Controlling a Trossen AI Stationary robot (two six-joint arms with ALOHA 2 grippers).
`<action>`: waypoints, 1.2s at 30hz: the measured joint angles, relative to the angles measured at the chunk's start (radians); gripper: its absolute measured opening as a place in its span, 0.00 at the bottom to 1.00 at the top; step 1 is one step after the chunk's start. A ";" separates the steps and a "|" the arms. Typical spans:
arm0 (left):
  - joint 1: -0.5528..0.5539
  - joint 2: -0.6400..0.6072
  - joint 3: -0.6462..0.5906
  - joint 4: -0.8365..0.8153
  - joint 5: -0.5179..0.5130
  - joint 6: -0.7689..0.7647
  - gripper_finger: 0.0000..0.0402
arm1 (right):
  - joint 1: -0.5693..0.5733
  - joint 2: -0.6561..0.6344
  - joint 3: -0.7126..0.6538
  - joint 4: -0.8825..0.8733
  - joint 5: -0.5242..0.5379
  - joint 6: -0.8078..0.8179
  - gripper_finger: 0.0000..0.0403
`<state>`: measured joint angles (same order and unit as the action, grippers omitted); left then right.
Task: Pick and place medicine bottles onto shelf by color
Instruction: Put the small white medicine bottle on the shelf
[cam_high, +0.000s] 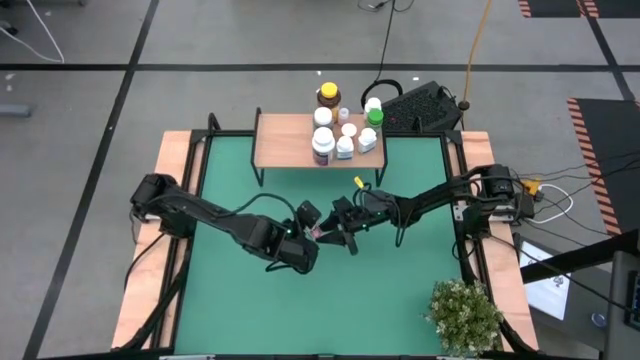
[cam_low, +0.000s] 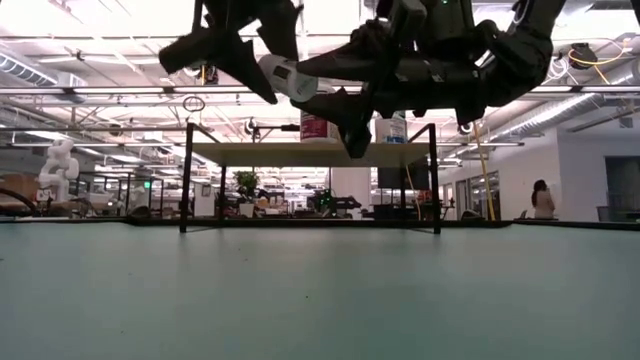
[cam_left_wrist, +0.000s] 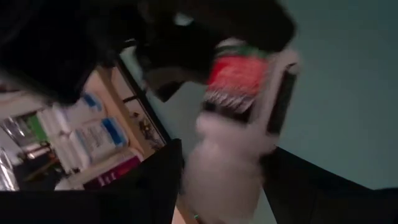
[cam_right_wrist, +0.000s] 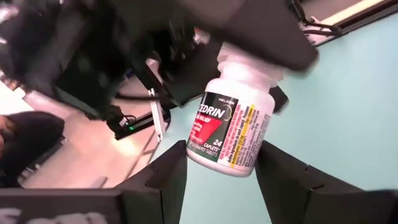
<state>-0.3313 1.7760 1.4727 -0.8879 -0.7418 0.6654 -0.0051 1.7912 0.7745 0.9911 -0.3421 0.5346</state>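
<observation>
In front of the shelf (cam_high: 300, 140), above the mat, right gripper (cam_high: 337, 222) clamped one white bottle (cam_right_wrist: 231, 127), left gripper part open around it.

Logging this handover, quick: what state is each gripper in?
Left gripper: part open around the bottle, at its cap end.
Right gripper: at the bottle's base; shut on it.

The shelf (cam_high: 290, 140) has its left half bare; bottles (cam_high: 340, 135) crowd its right half and the area just behind it. The green table (cam_high: 250, 310) is open in front of the arms. Both pincers meet mid-table around one white bottle (cam_right_wrist: 230, 134), blocking passage there. A plant (cam_high: 465, 315) occupies the front right corner.
</observation>
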 joint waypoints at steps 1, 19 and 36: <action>-0.003 -0.011 0.000 0.001 0.000 -0.024 0.51 | 0.000 0.000 -0.002 0.001 0.000 -0.017 0.40; 0.141 -0.313 -0.001 0.059 0.407 -0.839 0.51 | 0.009 0.000 -0.041 0.063 0.243 -0.452 0.41; 0.199 -0.322 -0.238 0.391 0.531 -0.774 0.81 | 0.089 0.001 -0.040 0.145 0.391 -0.780 0.42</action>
<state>-0.1319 1.4536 1.2343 -0.4970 -0.2104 -0.1089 0.0837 1.7924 0.7341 1.1366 0.0486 -0.2454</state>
